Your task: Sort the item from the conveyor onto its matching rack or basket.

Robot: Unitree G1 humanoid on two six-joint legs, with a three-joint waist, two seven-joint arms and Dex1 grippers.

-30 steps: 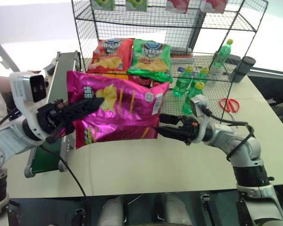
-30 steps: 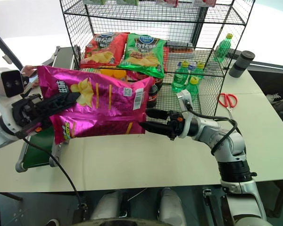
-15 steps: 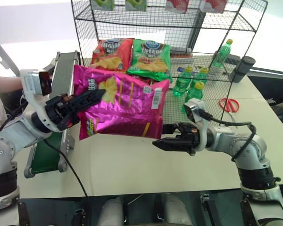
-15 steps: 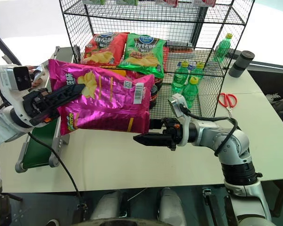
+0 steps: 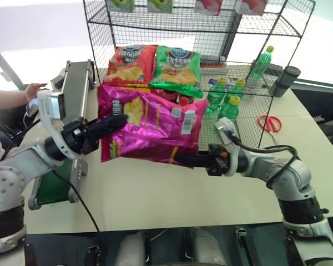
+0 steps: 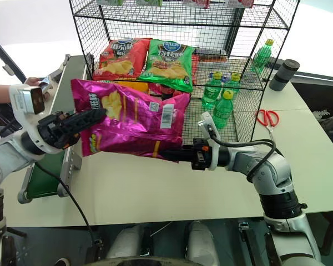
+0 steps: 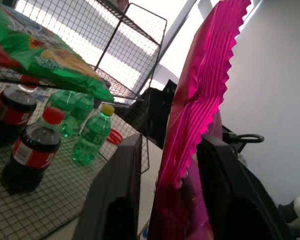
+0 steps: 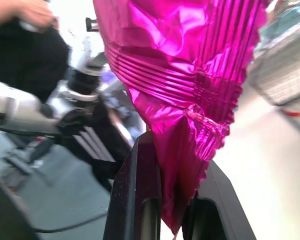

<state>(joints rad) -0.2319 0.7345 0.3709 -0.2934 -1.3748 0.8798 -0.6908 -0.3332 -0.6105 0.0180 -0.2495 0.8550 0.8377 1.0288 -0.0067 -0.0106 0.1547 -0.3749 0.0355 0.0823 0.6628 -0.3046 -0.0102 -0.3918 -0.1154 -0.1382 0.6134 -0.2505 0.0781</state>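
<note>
The magenta-pink chip bag (image 6: 134, 123) is held above the table (image 6: 155, 194) before the black wire rack (image 6: 172, 33), its lower seam pinched by the right gripper (image 6: 167, 153), while the left gripper (image 5: 117, 120) straddles its other edge with fingers parted, apparently for a handover.

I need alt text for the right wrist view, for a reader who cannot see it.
The right gripper's two black fingers pinch the crimped edge of a magenta-pink chip bag, which hangs above a pale table.

Left end effector (image 5: 117, 119) parted; right (image 5: 184, 159) clamped
</note>
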